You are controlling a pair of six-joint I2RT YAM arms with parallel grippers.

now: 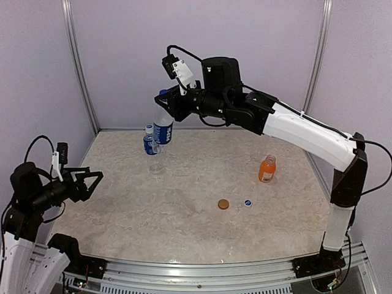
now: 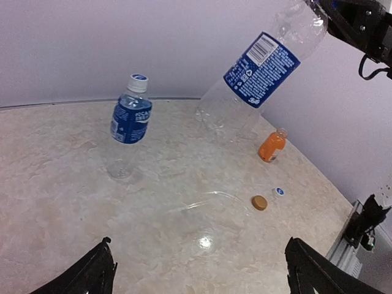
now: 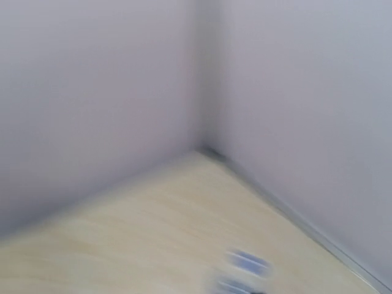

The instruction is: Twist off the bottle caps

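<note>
My right gripper (image 1: 169,100) is raised at the back left, shut on the neck of a clear bottle with a dark blue label (image 1: 163,127). The bottle hangs tilted above the table and also shows in the left wrist view (image 2: 260,68). A blue cap (image 1: 162,94) shows at its top. A second labelled bottle (image 1: 150,147) stands beneath it with its blue-topped white cap (image 2: 138,79) on. The short orange bottle (image 1: 267,169) stands uncapped at the right. An orange-brown cap (image 1: 223,204) and a blue cap (image 1: 247,203) lie loose mid-table. My left gripper (image 2: 197,241) is open and empty at the near left. The right wrist view is blurred.
The walls enclose the table (image 1: 184,226) at the back and both sides. A faint glassy arc (image 2: 214,197) lies on the table in front of my left gripper; I cannot tell what it is. My right arm (image 1: 306,131) spans the back right.
</note>
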